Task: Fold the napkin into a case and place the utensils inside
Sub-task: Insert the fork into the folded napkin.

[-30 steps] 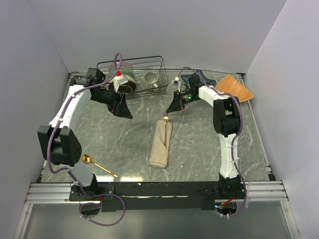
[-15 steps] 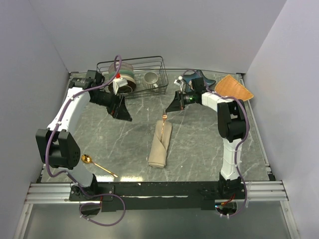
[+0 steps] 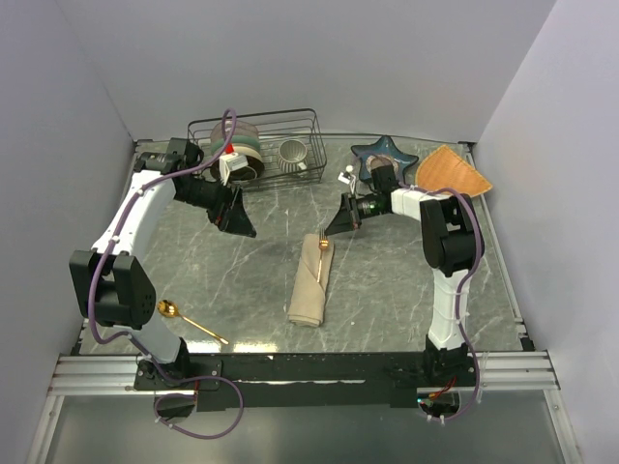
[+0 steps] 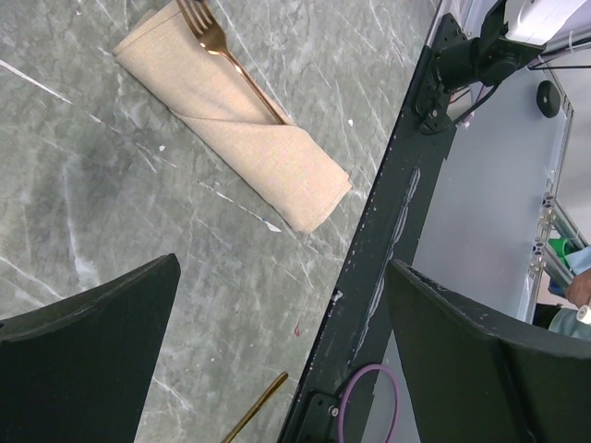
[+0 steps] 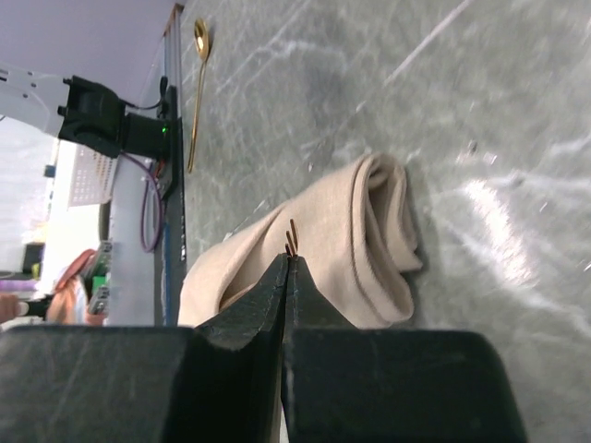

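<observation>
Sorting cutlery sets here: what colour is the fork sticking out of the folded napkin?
The fork is shiny gold, clearest in the left wrist view.

The table (image 3: 406,290) is taken in whole from above and behind its near edge, while the case (image 3: 311,280) and fork (image 3: 320,253) shared by all views are seen from afar beyond the left gripper (image 4: 282,277) and closely just past the right gripper (image 5: 287,263)
</observation>
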